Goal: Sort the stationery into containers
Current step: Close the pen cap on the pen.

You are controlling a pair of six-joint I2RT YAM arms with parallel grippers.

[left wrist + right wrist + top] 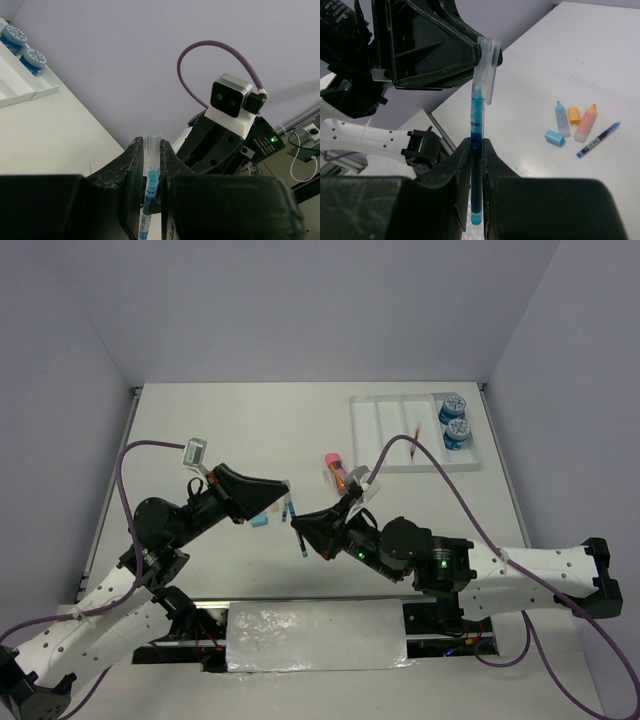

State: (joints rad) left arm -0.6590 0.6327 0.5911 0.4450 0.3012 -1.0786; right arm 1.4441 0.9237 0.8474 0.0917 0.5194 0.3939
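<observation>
A blue pen hangs in the air between both arms, above the table's near middle. My left gripper is shut on its clear cap, and the barrel runs down between the fingers. My right gripper is shut on the dark blue barrel, with the pen's end showing below the fingertips. The white tray lies far right, with two blue rolls in its right compartment and a red pen in another. The left gripper and right gripper face each other.
On the table lie a light-blue marker, an orange cap, an orange marker, a light-blue cap and a second blue pen. Pink and orange markers lie left of the tray. Purple cables arch over both arms.
</observation>
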